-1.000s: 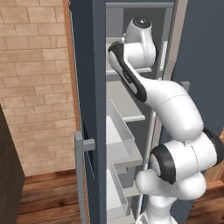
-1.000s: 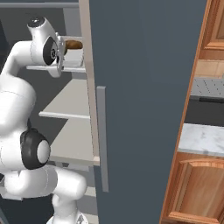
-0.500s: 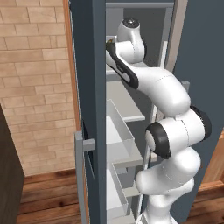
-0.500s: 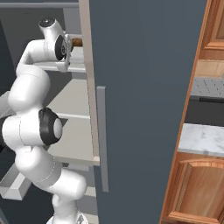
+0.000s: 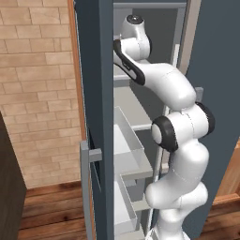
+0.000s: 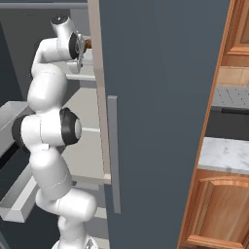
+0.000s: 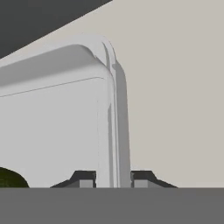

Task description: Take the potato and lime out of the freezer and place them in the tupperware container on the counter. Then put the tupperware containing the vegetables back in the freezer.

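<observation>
- Left base view: the freezer [image 5: 93, 93] stands open, with its door edge and the grey bar handle [image 5: 86, 159] at about 8 o'clock. The white arm [image 5: 164, 84] rises from 5 o'clock and reaches up to 12 o'clock, deep into the upper compartment. A second ago its wrist was lower and nearer to the opening, so the arm has pushed further inside. The white bins [image 5: 126, 150] below it are fixed to the inside of the open door and nothing touches them.
- Right base view: the wrist is at 11 o'clock, just above a light shelf [image 6: 82, 77]. A small brown patch, which I take for the potato [image 6: 88, 44], shows just beside the hand, at the door's edge. The surface [image 6: 226, 153] with marbled top is at 3 o'clock, well apart from the arm.
- Hand view: the claw [image 7: 113, 178] is clamped on the tupperware container [image 7: 114, 109]; its rim passes between the two dark fingertips [image 7: 85, 177], close on both sides. The lime [image 7: 11, 178] lies inside the container, at 8 o'clock. Under the container, toward 2 o'clock, is the pale freezer shelf [image 7: 175, 87].
- My judgement: the container is already filled and is being carried into the freezer, so the task looks close to its end. What remains is to set it flat on the shelf, release the rim and pull the arm out without dragging the container.
</observation>
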Available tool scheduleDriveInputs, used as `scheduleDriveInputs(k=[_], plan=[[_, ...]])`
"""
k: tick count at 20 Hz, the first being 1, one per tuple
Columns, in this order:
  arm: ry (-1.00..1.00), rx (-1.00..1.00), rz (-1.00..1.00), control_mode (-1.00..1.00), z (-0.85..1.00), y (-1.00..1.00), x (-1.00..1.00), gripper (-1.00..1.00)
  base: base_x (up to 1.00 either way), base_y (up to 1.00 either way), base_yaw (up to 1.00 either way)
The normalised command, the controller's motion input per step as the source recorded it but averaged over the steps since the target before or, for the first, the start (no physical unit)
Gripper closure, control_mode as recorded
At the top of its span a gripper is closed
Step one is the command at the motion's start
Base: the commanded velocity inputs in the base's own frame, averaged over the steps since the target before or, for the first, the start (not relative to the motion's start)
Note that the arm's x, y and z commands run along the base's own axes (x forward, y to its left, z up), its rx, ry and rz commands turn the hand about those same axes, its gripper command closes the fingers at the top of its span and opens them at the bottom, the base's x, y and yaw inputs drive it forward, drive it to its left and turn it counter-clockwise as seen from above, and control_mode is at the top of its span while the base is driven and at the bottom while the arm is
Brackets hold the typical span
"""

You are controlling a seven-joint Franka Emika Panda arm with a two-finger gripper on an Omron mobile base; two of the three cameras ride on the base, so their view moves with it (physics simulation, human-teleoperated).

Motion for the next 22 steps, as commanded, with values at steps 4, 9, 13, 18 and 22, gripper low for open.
scheduleDriveInputs(k=[4,9,13,18,22], plan=[[0.00,0.00,-0.01,-1.00,-0.34,0.00,0.54,-1.00,0.00,0.00,0.00],[-0.04,0.00,0.00,-1.00,-0.17,-0.04,0.11,-1.00,0.00,0.00,0.00],[-0.19,0.00,0.00,-1.00,0.00,-0.18,-0.33,-1.00,0.00,0.00,0.00],[-0.26,0.00,0.00,-1.00,-0.03,-0.18,-0.60,-1.00,0.00,0.00,0.00],[-0.23,0.00,0.00,-1.00,-0.25,-0.22,-0.75,-1.00,0.00,0.00,0.00]])
